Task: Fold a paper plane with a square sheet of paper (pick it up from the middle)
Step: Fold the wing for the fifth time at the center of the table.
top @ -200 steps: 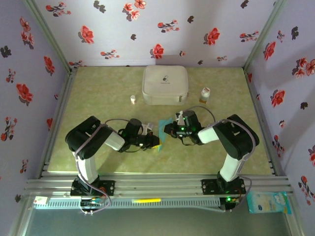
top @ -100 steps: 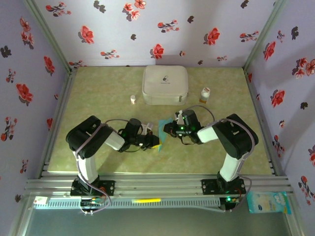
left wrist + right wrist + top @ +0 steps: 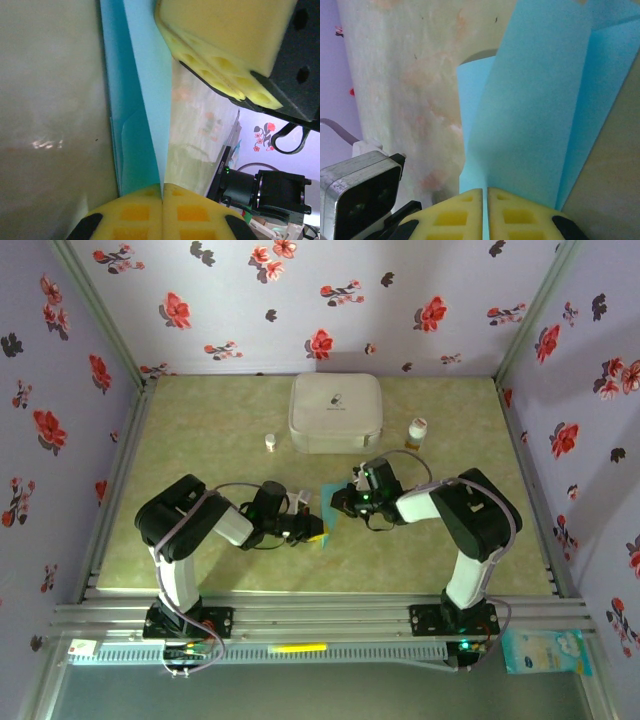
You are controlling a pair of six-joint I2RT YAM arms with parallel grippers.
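Where the arms meet mid-table [image 3: 200, 430], nearer its near edge than the far, the paper [image 3: 535, 125] sits partly folded btwn both grippers. L gripper [image 3: 162, 192] is clamped on one edge, pads tight w/ paper pinched between. R gripper [image 3: 485, 197] grips the opposite side likewise. Case [image 3: 335, 412] sits by the far edge, well apart.
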